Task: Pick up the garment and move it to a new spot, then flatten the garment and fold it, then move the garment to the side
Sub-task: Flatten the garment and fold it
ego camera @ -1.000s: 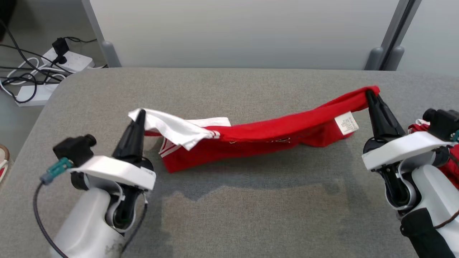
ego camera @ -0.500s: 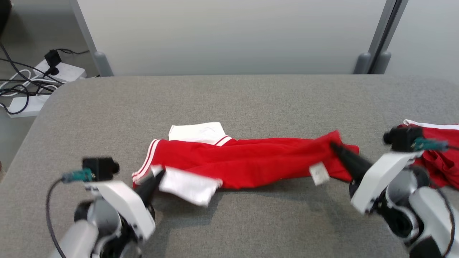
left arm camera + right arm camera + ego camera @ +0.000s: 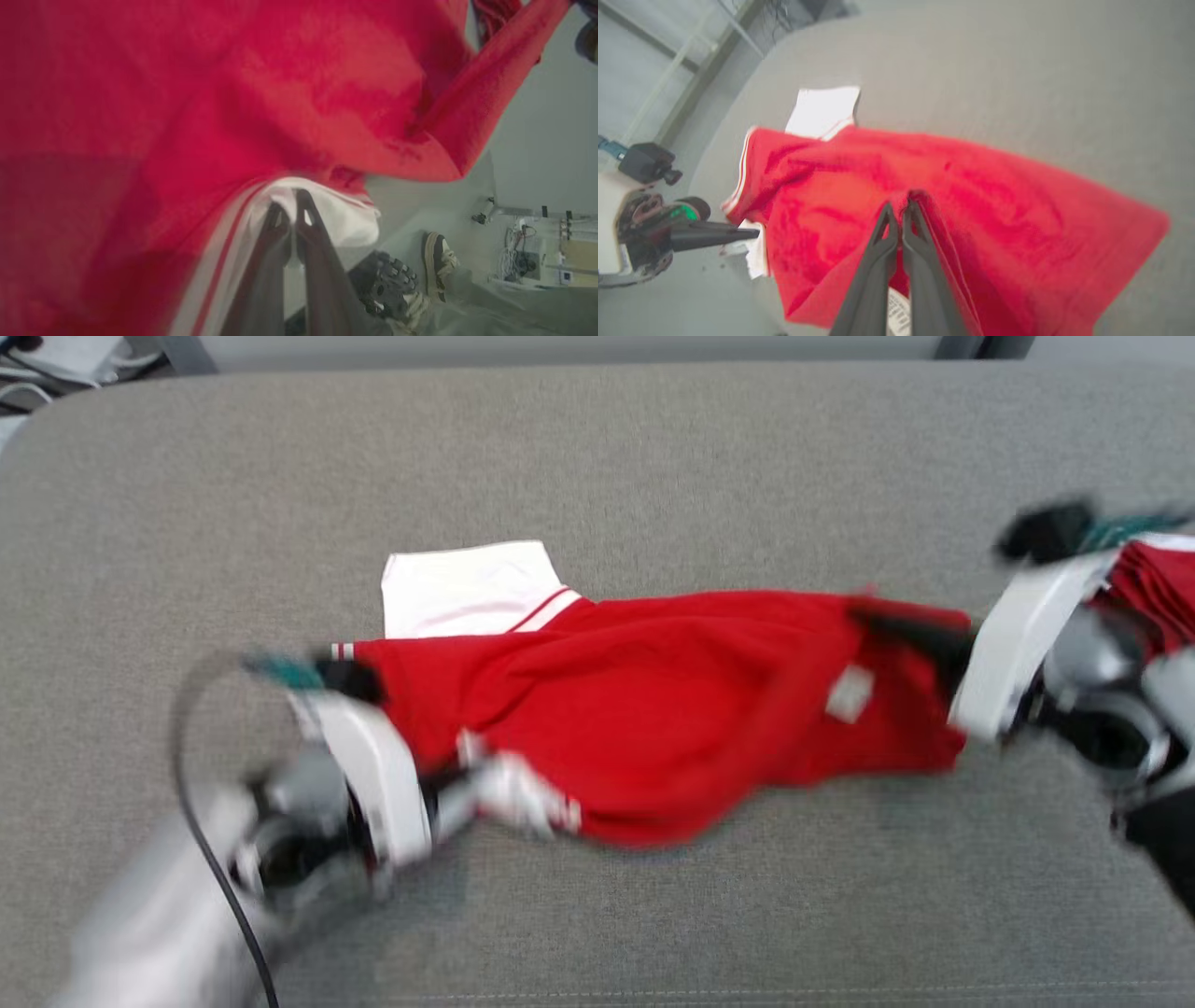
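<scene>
Red fabric garment with white striped trim [image 3: 653, 737] is pinched at both ends: my left gripper [image 3: 292, 207] has its dark fingers pressed together on a white hem, and my right gripper [image 3: 901, 212] is clamped likewise on a red edge. Between them the cloth sags onto the grey fabric-covered table [image 3: 597, 448], its white flap [image 3: 462, 588] lying flat behind. By my right wrist sits another crumpled red cloth [image 3: 1153, 583].

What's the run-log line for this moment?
phase: flatten | garment: partly spread on grey table | left tool: shut on its white sleeve | right tool: shut on its red edge
</scene>
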